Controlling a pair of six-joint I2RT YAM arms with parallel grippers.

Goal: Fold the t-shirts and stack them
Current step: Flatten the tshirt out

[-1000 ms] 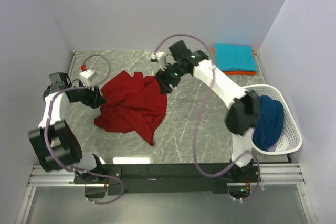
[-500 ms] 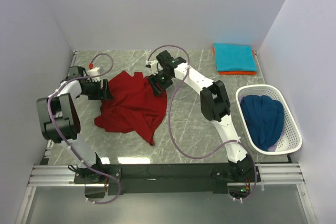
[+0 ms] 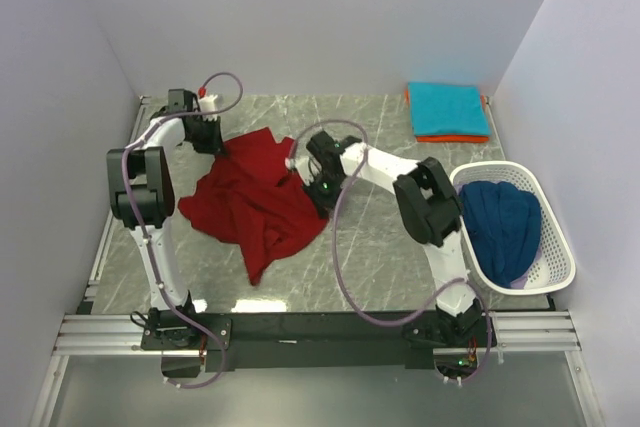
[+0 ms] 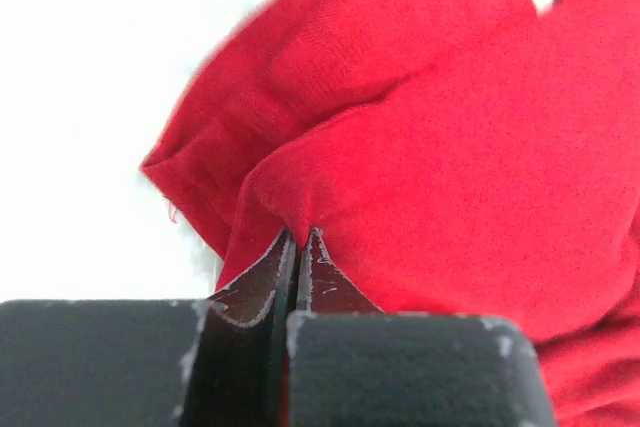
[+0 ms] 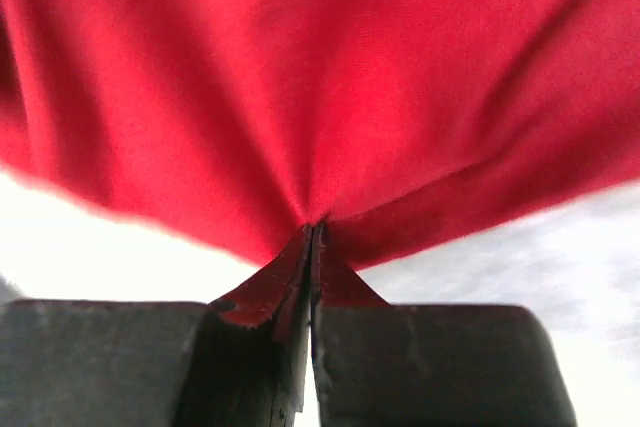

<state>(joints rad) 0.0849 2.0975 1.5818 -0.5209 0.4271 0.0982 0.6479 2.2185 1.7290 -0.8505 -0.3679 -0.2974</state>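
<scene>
Dark red t-shirt sprawls crumpled over the left-centre of the bench, one tail pointing at the near edge. By the right edge, the navy t-shirt fills the white basket. Your right pincer is clamped on the red shirt's right edge. Farther back, your left pincer is clamped on its far-left corner. In the far-right corner, the teal t-shirt lies folded on the orange t-shirt.
</scene>
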